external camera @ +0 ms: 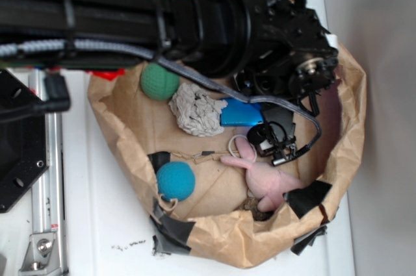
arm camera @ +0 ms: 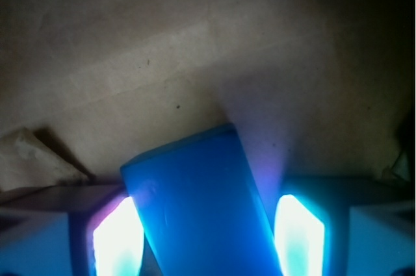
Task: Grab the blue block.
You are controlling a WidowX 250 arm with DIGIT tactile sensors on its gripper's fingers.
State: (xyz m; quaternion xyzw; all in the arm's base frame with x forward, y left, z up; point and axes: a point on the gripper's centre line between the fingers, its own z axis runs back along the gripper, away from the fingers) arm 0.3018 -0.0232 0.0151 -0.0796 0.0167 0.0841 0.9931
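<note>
The big black arm (external camera: 195, 16) covers the top of the paper bag (external camera: 214, 240) and the right end of the blue block (external camera: 240, 113). In the wrist view, the block (arm camera: 201, 211) is cut off at 6 o'clock, and the glowing fingers (arm camera: 117, 240) are overexposed, so contact is unclear.

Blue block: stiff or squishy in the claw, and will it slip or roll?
The blue block looks rigid: straight edges and flat faces, no visible give between the fingers. Its glossy surface suggests it could slip, especially since it sits skewed between the pads. It is flat rather than round like the teal ball, so rolling seems unlikely.
</note>
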